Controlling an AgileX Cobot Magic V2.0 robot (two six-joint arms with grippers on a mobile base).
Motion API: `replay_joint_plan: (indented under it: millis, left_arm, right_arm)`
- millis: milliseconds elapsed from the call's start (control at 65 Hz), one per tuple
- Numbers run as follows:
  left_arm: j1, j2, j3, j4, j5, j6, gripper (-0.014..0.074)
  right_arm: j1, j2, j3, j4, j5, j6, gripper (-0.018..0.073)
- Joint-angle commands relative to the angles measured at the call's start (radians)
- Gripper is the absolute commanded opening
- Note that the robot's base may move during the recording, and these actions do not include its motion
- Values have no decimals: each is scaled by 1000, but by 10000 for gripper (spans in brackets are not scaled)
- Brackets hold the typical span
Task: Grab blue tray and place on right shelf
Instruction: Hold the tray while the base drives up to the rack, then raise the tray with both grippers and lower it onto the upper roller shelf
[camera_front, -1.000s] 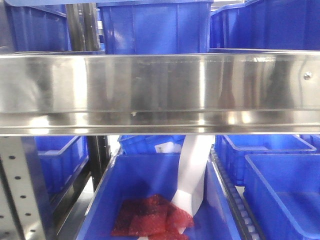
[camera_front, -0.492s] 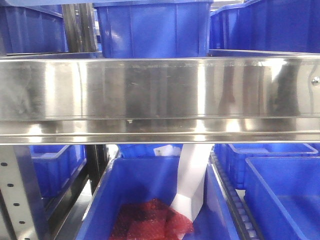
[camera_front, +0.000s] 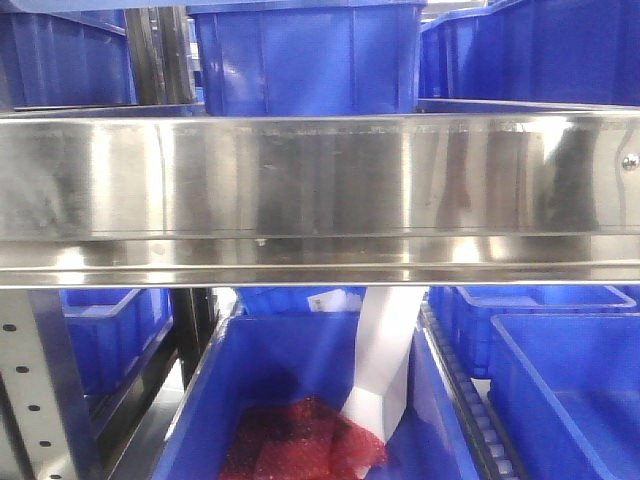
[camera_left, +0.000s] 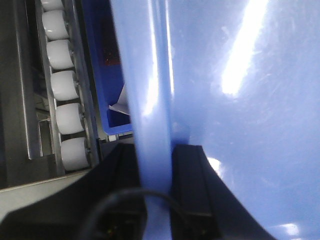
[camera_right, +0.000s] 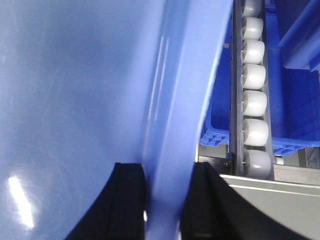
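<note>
My left gripper (camera_left: 155, 172) is clamped on the rolled rim of the blue tray (camera_left: 250, 125); a black finger (camera_left: 120, 170) presses on each side of that rim. My right gripper (camera_right: 165, 197) pinches the tray's rim on my right side in the same way, dark pads (camera_right: 130, 190) tight against glossy periwinkle plastic. The tray is held between my two hands, and its smooth surface fills most of both wrist views.

Beside the left-hand rim runs a track of white rollers (camera_left: 65, 85), with a deep blue bin (camera_left: 97, 75) between them; a matching roller track (camera_right: 255, 105) lies beside the right-hand rim.

The front view shows the right shelf (camera_front: 320, 190), its broad, scuffed steel rail spanning the frame; darker blue bins (camera_front: 300, 60) stand above it; below it, an open bin (camera_front: 290, 350) holds red mesh (camera_front: 300, 450) and a white strip (camera_front: 385, 350); a perforated upright (camera_front: 25, 400) stands at lower left.
</note>
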Motion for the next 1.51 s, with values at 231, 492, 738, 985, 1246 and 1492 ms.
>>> replay_joint_plan:
  millis: [231,492,738,985,1246,1492]
  left_arm:
    - [-16,-27,-28,-49,65,31,-48]
    - [-16,-27,-28,-46,40,31,-49]
    - [39,-11,-70,-47,-17,56,-48]
    - [209,113,-241,-104,4,138,-48]
    - [292,260,-295,-121,-30,162,-48]
    - [308,375,-295,-109,-48,165,-48]
  right_arm:
    - [5,-23,-33,23,-13,-19,56]
    - [5,-23,-33,23,-49,-19,56]
    - [5,-17,-42,24,-160,-73,56]
    - [-39,125,-209,32,-168,-96,56]
    - [-101,356,-345,76,-153,-113,56]
    - [-129,515,-346,74,-193,-115,56]
